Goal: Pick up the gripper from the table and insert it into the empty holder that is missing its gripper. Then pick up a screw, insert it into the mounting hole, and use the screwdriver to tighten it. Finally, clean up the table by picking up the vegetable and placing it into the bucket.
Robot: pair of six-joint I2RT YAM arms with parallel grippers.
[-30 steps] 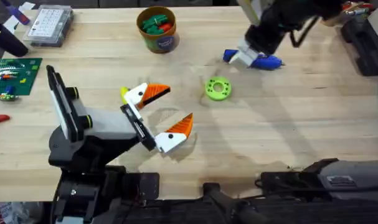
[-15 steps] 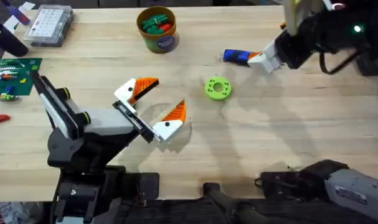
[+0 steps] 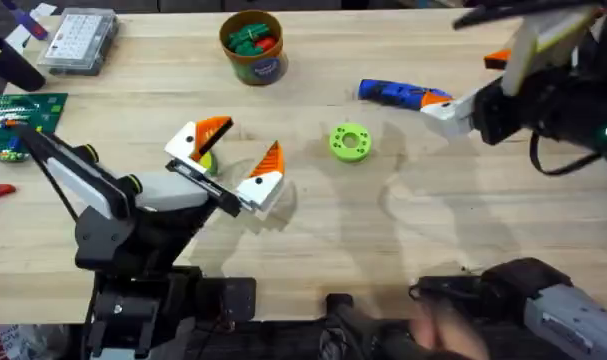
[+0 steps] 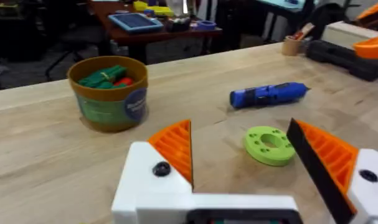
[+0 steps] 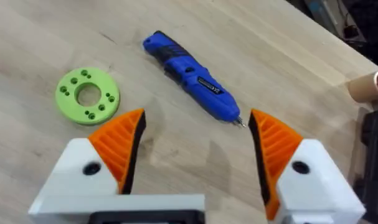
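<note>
Table (image 3: pixel 463 190): light wood, carrying every item.
Right gripper (image 5: pixel 195 146): spread wide, holding nothing, just off the screwdriver's tip, toward the right edge.
Left gripper (image 3: pixel 235 160): wide apart, empty, left of centre.
Bucket (image 3: pixel 253 47): near the far edge, green vegetables inside.
Screwdriver (image 3: pixel 393 94): lying flat, right of the bucket.
Green disc (image 3: pixel 350 141): mid-table, between the grippers.

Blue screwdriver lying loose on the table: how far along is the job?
Seemingly near the end. The left gripper carries both orange fingers, and green vegetables sit in the bucket. Nothing is in hand: both grippers are open, the right gripper beside the screwdriver. Whether anything is screwed tight, I cannot tell.
</note>
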